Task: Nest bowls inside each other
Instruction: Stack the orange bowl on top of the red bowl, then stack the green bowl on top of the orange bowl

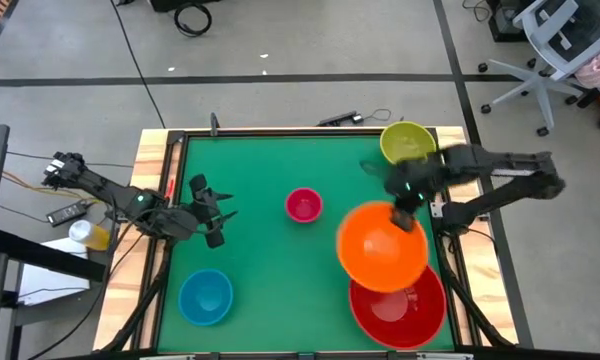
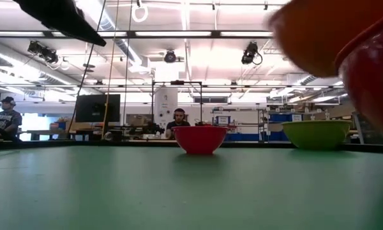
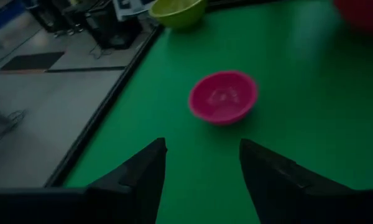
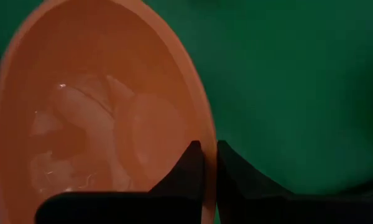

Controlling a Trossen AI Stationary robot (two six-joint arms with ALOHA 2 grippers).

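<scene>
orange bowl (image 1: 382, 246), pinched at its rim by the right gripper (image 1: 411, 216), should be centred over the big red bowl (image 1: 398, 305) at the frame's lower right before letting go, while the left gripper (image 1: 212, 212) waits with jaws apart at mid-left.

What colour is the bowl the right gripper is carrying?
Orange bowl, clamped at its rim by the right gripper; clearest in the high view.

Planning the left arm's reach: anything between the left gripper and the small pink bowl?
Nothing. High view shows only bare green mat between the left gripper and the small pink bowl; left wrist view confirms, open fingers facing it.
</scene>
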